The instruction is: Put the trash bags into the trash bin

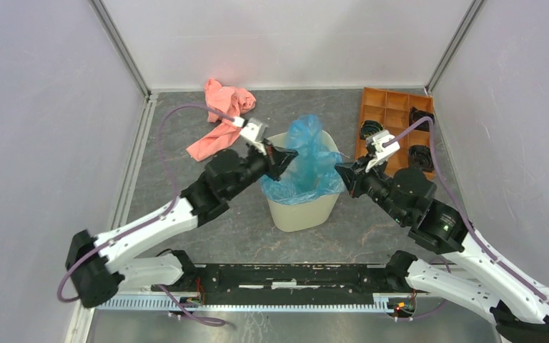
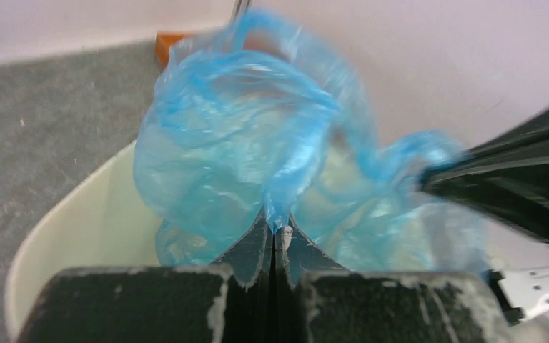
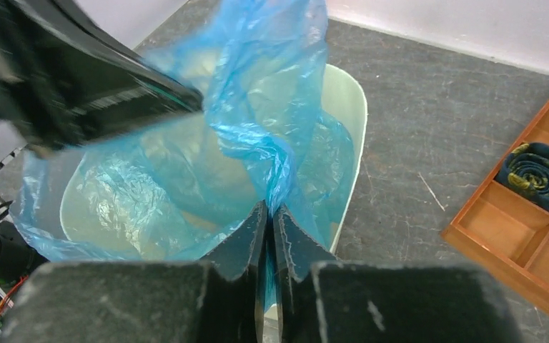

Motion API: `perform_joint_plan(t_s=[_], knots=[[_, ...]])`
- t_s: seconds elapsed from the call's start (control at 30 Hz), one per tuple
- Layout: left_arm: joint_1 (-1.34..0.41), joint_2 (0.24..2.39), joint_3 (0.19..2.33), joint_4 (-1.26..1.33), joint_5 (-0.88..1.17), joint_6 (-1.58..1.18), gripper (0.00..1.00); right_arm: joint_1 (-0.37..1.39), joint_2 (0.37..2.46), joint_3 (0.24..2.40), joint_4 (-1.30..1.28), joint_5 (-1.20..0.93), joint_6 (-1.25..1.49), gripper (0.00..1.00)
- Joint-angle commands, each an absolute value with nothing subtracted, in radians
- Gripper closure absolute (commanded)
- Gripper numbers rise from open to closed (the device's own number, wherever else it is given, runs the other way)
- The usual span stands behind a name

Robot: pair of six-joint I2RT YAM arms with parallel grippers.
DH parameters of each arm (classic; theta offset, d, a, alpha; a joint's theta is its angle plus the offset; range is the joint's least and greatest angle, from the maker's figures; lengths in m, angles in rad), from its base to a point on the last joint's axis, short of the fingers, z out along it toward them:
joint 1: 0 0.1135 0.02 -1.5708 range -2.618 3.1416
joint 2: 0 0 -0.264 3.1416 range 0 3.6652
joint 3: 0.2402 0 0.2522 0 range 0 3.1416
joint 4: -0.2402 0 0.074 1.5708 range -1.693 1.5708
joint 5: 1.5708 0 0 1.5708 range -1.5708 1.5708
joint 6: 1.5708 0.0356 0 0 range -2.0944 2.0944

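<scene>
The cream-beige trash bin stands upright at the middle of the table. The translucent blue trash bag hangs partly inside it, bunched above the rim and draped over the left and front edges. My left gripper is shut on a fold of the bag above the bin's opening; the pinch shows in the left wrist view. My right gripper is shut on the bag's edge at the right rim, seen in the right wrist view. The bin's inner wall shows behind the bag.
A pink-salmon cloth lies crumpled behind and left of the bin. An orange compartment tray with dark rolled items stands at the back right, close to my right arm. Enclosure walls rise on the left, back and right.
</scene>
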State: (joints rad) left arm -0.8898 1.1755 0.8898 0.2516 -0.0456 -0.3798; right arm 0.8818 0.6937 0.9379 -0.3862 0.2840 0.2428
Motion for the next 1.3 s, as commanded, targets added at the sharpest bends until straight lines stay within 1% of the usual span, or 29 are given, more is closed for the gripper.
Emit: perform_joint_plan(t_s=[0.0,0.13,0.17,0.2,0.23,0.37,0.43,0.47,0.53,0.63,0.67,0.77,0.83,0.9,0.93,1.0,1.03,1.1,1.13,1.17,1.27], knots=[[-0.890,0.970,0.839,0.367,-0.099,-0.392,0.98,0.880,0.697,0.930,-0.344,0.256,0.274,0.88],[-0.889,0.818,0.760,0.265,-0.174,-0.462,0.97,0.881,0.653,0.918,-0.387,0.250,0.276,0.89],[-0.890,0.793,0.748,0.235,-0.191,-0.480,0.95,0.880,0.642,0.915,-0.399,0.253,0.278,0.88],[-0.890,0.776,0.746,0.200,-0.207,-0.502,0.90,0.881,0.633,0.916,-0.408,0.256,0.280,0.88],[-0.890,0.765,0.746,0.162,-0.224,-0.524,0.88,0.880,0.626,0.914,-0.418,0.255,0.283,0.87],[-0.890,0.753,0.763,0.027,-0.225,-0.614,0.85,0.881,0.609,0.902,-0.438,0.212,0.304,0.85],[-0.890,0.751,0.777,-0.050,-0.224,-0.649,0.81,0.881,0.599,0.895,-0.451,0.196,0.309,0.83],[-0.890,0.747,0.787,-0.098,-0.226,-0.659,0.75,0.881,0.594,0.891,-0.460,0.194,0.309,0.81],[-0.890,0.734,0.797,-0.149,-0.241,-0.665,0.62,0.881,0.585,0.882,-0.474,0.193,0.304,0.69],[-0.890,0.715,0.803,-0.231,-0.263,-0.681,0.37,0.881,0.590,0.868,-0.490,0.186,0.296,0.56],[-0.890,0.713,0.807,-0.246,-0.261,-0.685,0.33,0.881,0.595,0.868,-0.494,0.178,0.296,0.55],[-0.890,0.723,0.827,-0.279,-0.239,-0.694,0.28,0.880,0.610,0.876,-0.512,0.164,0.302,0.53],[-0.890,0.740,0.846,-0.311,-0.236,-0.709,0.24,0.881,0.607,0.876,-0.522,0.163,0.304,0.44],[-0.890,0.758,0.859,-0.342,-0.224,-0.722,0.19,0.880,0.602,0.879,-0.538,0.167,0.304,0.38],[-0.890,0.766,0.866,-0.360,-0.218,-0.730,0.15,0.881,0.600,0.880,-0.543,0.166,0.305,0.36],[-0.890,0.774,0.889,-0.390,-0.199,-0.739,0.05,0.880,0.595,0.881,-0.550,0.167,0.301,0.35],[-0.890,0.774,0.900,-0.405,-0.188,-0.739,0.01,0.880,0.592,0.881,-0.548,0.170,0.302,0.37],[-0.890,0.769,0.926,-0.436,-0.180,-0.741,0.00,0.880,0.590,0.883,-0.544,0.186,0.312,0.46],[-0.890,0.765,0.940,-0.460,-0.187,-0.744,0.00,0.881,0.588,0.885,-0.544,0.191,0.315,0.48],[-0.890,0.759,0.956,-0.498,-0.200,-0.749,0.00,0.881,0.586,0.888,-0.547,0.197,0.317,0.47],[-0.890,0.733,0.988,-0.587,-0.243,-0.786,0.00,0.881,0.580,0.896,-0.564,0.212,0.316,0.32]])
